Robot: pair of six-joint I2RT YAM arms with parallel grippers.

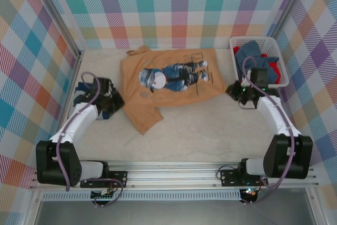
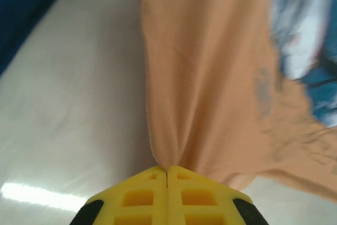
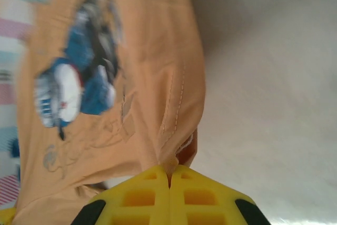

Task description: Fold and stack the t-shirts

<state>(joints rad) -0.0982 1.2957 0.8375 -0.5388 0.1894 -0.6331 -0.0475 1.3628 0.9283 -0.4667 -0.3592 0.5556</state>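
A tan t-shirt (image 1: pixel 152 98) with a blue-and-white figure print is held up off the table, stretched between my grippers, collar to the left. My left gripper (image 1: pixel 120 100) is at its left edge. In the left wrist view the yellow jaws (image 2: pixel 167 169) are shut on a pinch of the tan cloth (image 2: pixel 210 77). My right gripper (image 1: pixel 230 89) is at the shirt's right edge. The right wrist view shows it (image 3: pixel 169 170) shut on the stitched hem of the tan shirt (image 3: pixel 158 35). A navy t-shirt (image 1: pixel 81 89) lies folded under the left arm, also visible as dark blue cloth (image 2: pixel 26 3).
A white lattice basket (image 1: pixel 280 56) stands at the back right corner, holding a blue shirt (image 1: pixel 250 51) and a red one (image 1: pixel 273 68). Plaid walls close in the table on three sides. Bare tabletop (image 1: pixel 210 130) lies in front of the tan shirt.
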